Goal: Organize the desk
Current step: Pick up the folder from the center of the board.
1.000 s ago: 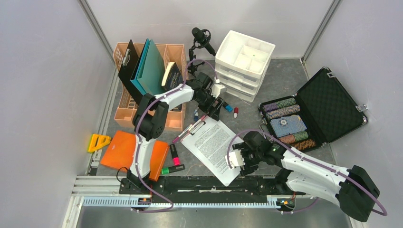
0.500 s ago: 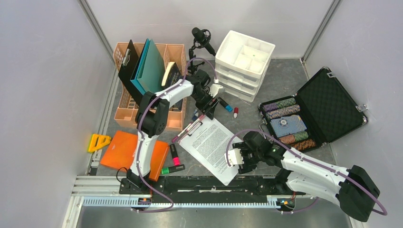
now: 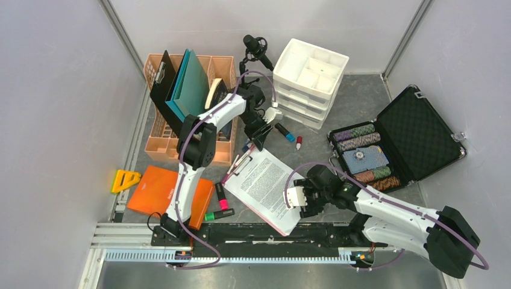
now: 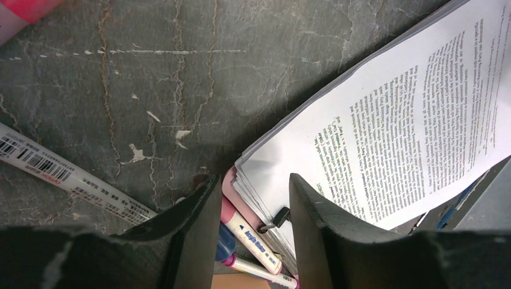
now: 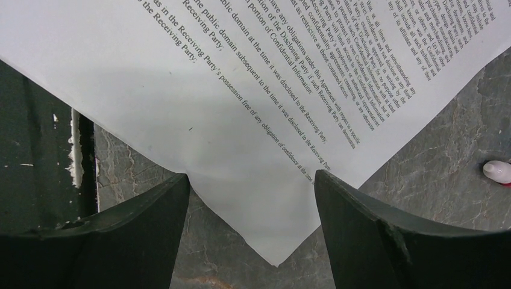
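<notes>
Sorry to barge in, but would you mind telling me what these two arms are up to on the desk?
Both arms are at the stack of printed papers lying on the desk. The left hand straddles its far, clipped corner, where some markers lie too; whether it grips yet is unclear. The right hand is open around the near corner, not holding it.

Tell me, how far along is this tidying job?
Early. Done: folders stand in the orange rack. In hand: the clipboard of papers, left claw at its clip end, right claw open over its near corner. Left loose on the desk: highlighters, markers, orange folder, open chip case.
</notes>
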Tool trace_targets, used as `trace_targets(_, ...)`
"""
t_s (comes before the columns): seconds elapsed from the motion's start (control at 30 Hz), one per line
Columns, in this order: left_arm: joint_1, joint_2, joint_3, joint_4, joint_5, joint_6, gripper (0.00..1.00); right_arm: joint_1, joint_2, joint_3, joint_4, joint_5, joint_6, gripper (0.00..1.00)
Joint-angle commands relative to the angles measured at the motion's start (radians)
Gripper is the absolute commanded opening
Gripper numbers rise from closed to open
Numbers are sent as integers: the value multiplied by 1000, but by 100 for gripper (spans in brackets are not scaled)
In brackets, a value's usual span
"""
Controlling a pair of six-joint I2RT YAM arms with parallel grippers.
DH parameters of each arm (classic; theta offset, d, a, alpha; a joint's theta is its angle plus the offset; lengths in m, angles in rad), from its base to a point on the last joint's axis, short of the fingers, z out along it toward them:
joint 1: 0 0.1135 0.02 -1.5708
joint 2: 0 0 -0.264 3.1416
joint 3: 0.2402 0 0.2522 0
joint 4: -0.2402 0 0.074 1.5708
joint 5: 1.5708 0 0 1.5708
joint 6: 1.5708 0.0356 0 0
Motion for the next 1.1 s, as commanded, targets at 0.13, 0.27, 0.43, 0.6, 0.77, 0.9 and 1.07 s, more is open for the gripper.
trace_targets(0.13,-24,40,120,-218,132,71,45,-3,72,-81,29,178,-26,81)
trace_targets(0.27,-24,48,138,-239,141,80,37,-5,75,-82,29,196,-25,81)
trace_targets(0.43,-24,71,166,-291,155,112,33,-5,73,-87,32,208,-19,81)
trace_targets(0.6,-25,85,187,-344,167,145,32,-5,76,-88,35,213,-16,80)
trace_targets(0.77,-24,93,205,-400,187,171,33,-5,83,-90,44,220,-10,80)
trace_targets(0.9,-24,105,223,-439,200,184,35,-7,94,-88,48,221,-9,80)
trace_targets(1.07,-24,108,236,-474,207,195,35,-6,101,-90,51,221,-7,80)
